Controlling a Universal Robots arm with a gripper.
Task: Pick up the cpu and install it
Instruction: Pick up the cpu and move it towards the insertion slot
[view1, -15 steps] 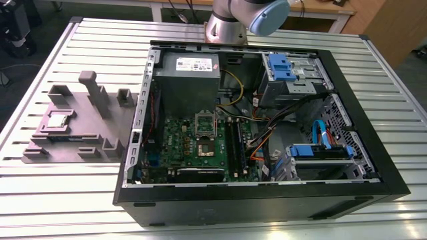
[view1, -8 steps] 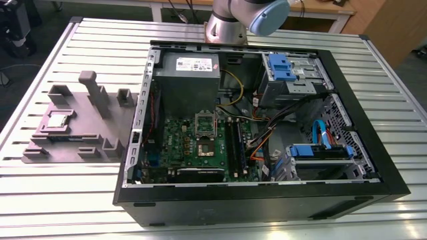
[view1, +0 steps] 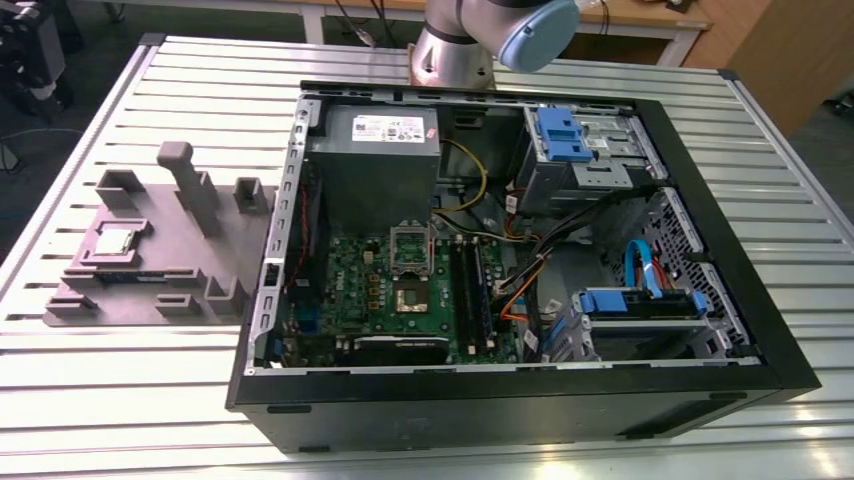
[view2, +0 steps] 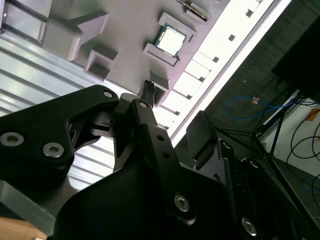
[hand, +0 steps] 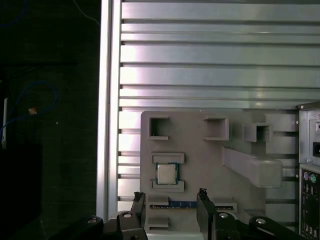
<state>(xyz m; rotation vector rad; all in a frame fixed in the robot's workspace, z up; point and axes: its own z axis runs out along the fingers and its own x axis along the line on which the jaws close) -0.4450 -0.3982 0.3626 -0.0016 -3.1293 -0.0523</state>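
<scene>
The cpu (view1: 118, 240) is a small silver-topped square lying in a recess of the grey fixture plate (view1: 200, 285), on the exterior view's left of the open computer case (view1: 747, 300). Both wrist views look down on the cpu (hand: 167, 173) (view2: 171, 40) from well above. My gripper (hand: 170, 200) is open, its two black fingertips (hand: 139, 199) apart over the plate just beside the chip, holding nothing. In the second wrist view the gripper (view2: 175, 102) hangs clear of the plate. On the green motherboard (view1: 360, 300) the socket (view1: 411, 297) lies uncovered with its bracket raised.
Tall grey posts and blocks (view1: 178, 165) rise from the fixture plate. A memory stick (hand: 182, 204) lies in a slot next to the chip. Inside the case are a grey power supply (view1: 380, 150), blue drive bays (view1: 561, 135) and loose cables (view1: 534, 250). The slatted metal table (view1: 134, 400) ends close beyond the plate.
</scene>
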